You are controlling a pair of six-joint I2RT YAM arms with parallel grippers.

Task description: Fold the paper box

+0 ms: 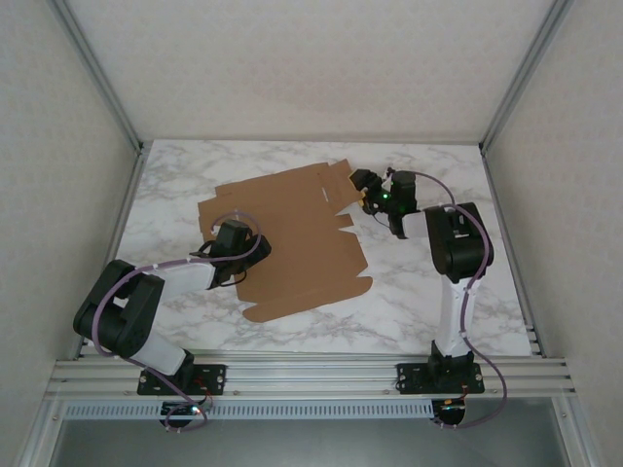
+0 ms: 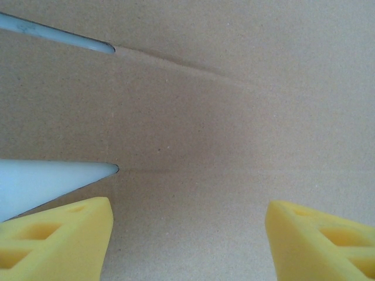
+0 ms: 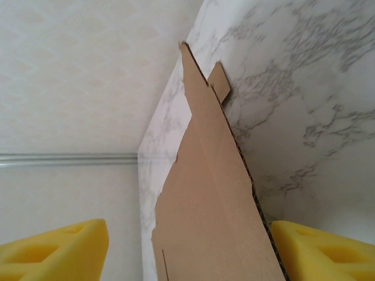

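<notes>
Hands stand apart on both arms at the paper box, one over the sheet and one at a flap.
The left hand hangs spread over the left-centre panel, judged placed to pin the sheet against sliding; contact cannot be confirmed. The right hand straddles a flap at the far right edge, fingers not clamped, judged set to fold it. The box lies unfolded mid-surface.

The table has a white top with grey marble lines. Pale patterned walls stand on three sides. Grey metal posts rise at the far corners, and a metal rail lines the near edge.
</notes>
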